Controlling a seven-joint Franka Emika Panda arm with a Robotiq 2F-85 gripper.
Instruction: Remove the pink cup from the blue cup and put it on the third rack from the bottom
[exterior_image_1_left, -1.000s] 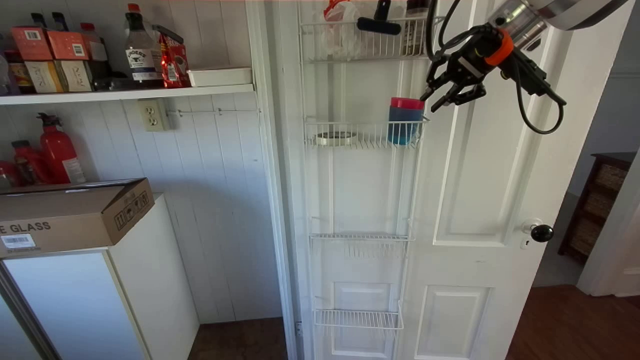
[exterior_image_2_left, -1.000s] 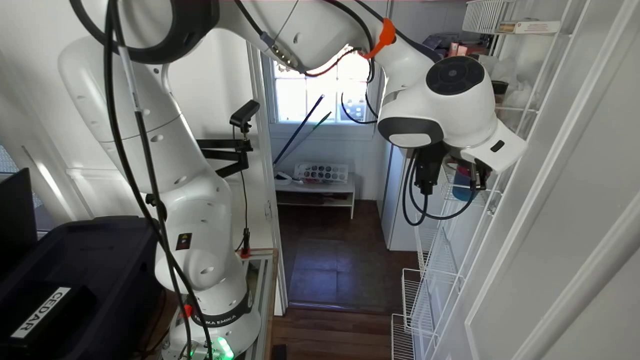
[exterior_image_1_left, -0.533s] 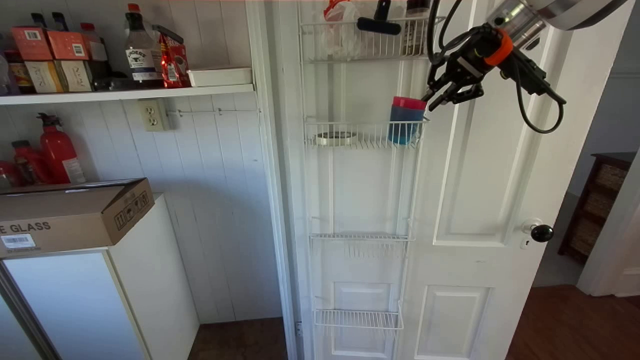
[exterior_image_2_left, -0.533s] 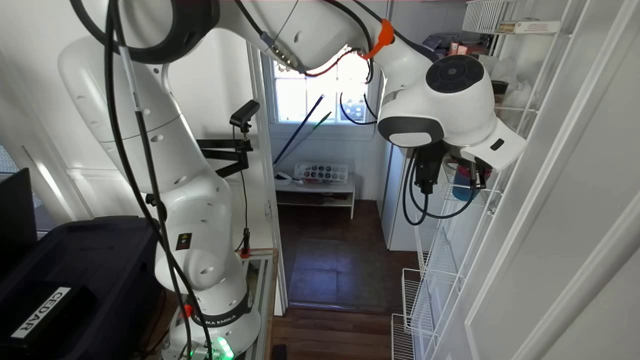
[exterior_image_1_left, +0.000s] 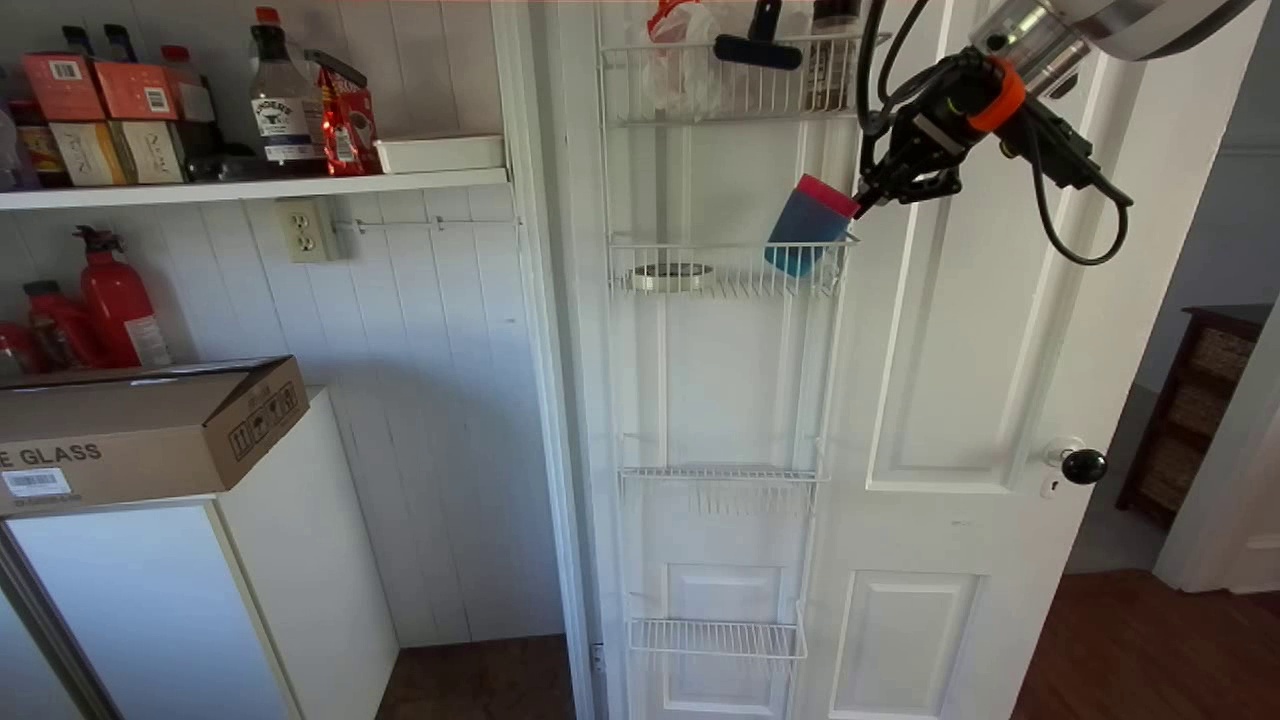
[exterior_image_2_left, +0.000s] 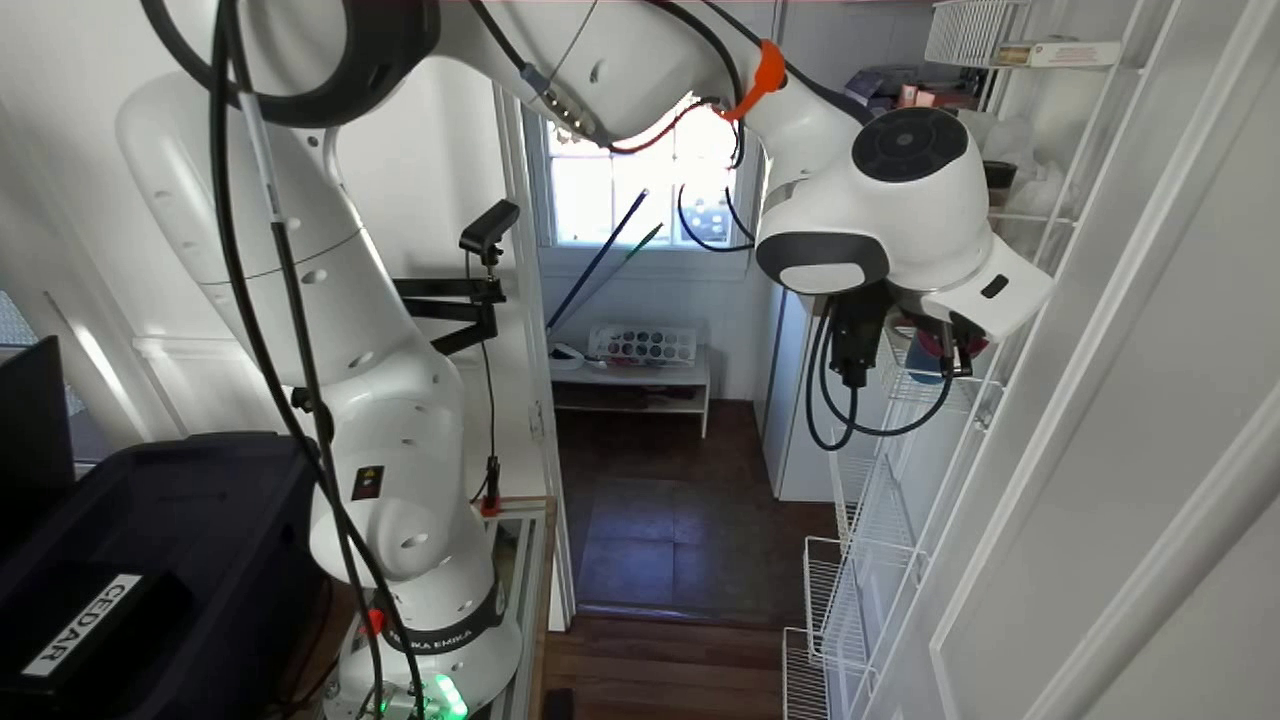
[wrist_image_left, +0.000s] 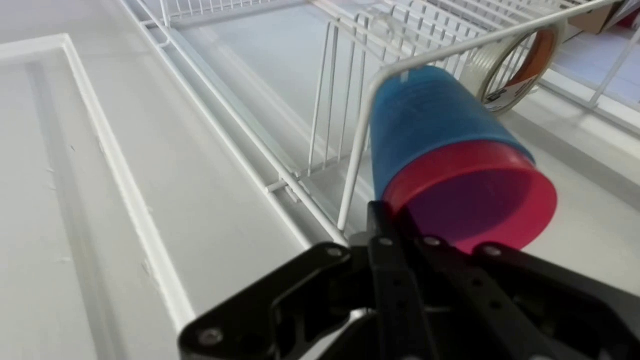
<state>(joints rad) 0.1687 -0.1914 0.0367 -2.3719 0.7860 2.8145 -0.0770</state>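
While the third rack from the bottom (exterior_image_1_left: 735, 246), counting those in view, sits just beyond the end effector (wrist_image_left: 392, 220), the blue cup (wrist_image_left: 425, 117) there now tips toward it; newly closed, the end effector pinches the rim of the pink cup (wrist_image_left: 475, 192) nested inside, so extraction looks next. Well away from it: "GLASS" on a carton (exterior_image_1_left: 130, 440), "CEDAR" on a white label (exterior_image_2_left: 82, 625).

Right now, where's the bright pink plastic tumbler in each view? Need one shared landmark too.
In an exterior view: bright pink plastic tumbler, upper half, right of centre; only a tilted band shows.
In an exterior view: pink tumbler, right of centre, about mid-height; small, mostly hidden.
Wrist view: pink tumbler, right of centre, open mouth in view.
Shared landmark: blue plastic tumbler around it, in all three.
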